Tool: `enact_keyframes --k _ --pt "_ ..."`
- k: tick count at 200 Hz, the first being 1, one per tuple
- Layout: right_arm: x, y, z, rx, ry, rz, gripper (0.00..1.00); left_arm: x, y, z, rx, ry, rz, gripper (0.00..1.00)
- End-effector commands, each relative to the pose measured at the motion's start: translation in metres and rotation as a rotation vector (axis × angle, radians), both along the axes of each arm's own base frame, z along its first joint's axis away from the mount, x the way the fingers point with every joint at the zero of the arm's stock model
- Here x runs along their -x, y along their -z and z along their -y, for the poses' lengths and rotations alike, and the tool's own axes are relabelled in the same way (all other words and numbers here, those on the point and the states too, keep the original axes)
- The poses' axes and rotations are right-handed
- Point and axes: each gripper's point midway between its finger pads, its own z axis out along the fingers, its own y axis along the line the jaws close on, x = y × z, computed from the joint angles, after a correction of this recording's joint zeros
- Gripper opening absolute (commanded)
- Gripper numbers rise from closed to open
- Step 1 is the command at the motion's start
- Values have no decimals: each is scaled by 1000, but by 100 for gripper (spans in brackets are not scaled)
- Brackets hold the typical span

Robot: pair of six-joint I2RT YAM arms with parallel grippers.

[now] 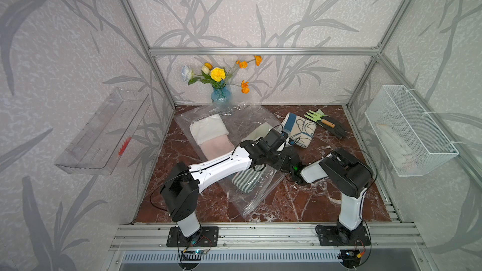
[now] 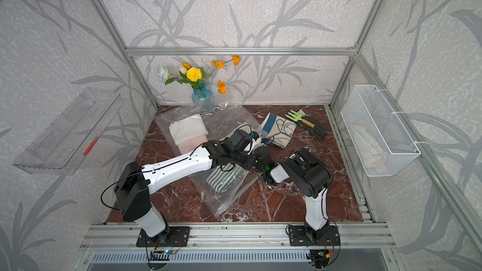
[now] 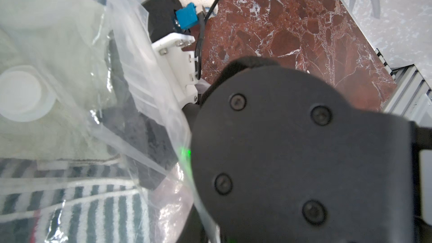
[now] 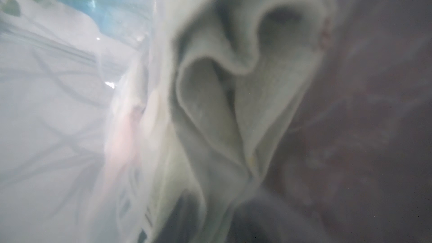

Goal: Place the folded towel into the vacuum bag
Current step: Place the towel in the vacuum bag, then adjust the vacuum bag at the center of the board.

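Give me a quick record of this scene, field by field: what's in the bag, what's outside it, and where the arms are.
Bag: clear bag lying on marble table
Inside: white towel, pink towel, striped towel, green towel under the valve cap
Outside: patterned towel right of the bag; fork and gloves beyond it
Arms: left arm crosses over the bag; right arm reaches its right edge; jaws not visible
Back: vase of flowers

R wrist view is blurred throughout; the pale towel (image 4: 233,113) is seen only as soft folds. At pic edge the valve cap (image 3: 21,94) is cut off. In both top views the tools' jaws are masked by arms.
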Motion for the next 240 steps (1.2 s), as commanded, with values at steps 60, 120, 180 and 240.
enact_keyframes --k 60,120,180,240 --pt "120 23 73 252 -61 -370 61 4 -81 -18 276 -44 84 46" --pt "153 -57 152 447 -20 -353 66 -39 -91 -55 414 -222 78 49" --pt "84 -146 158 618 -123 -208 63 -72 -10 -47 276 -311 13 49" --pt "-41 -147 21 599 -396 -133 51 -78 88 -62 163 -408 -97 49"
